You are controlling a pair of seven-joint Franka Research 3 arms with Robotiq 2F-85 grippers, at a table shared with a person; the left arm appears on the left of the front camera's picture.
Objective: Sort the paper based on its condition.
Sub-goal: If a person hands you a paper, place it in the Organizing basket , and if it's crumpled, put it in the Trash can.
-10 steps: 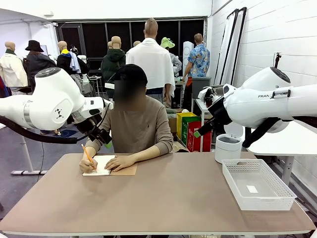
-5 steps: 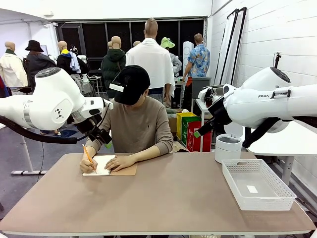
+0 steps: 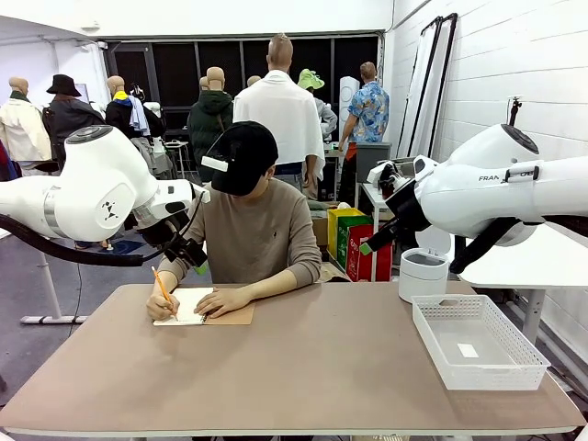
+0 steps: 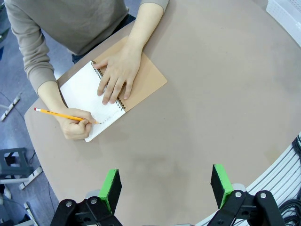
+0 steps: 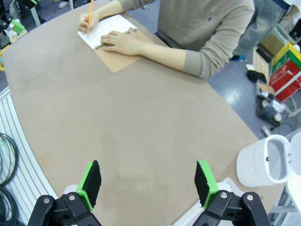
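Bright even light, sharp; wrist views curve edges.

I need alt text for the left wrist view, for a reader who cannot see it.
A person at a brown table writes with a pencil in an open notebook, the other hand flat on the page. The left gripper hangs open above the table, holding nothing.
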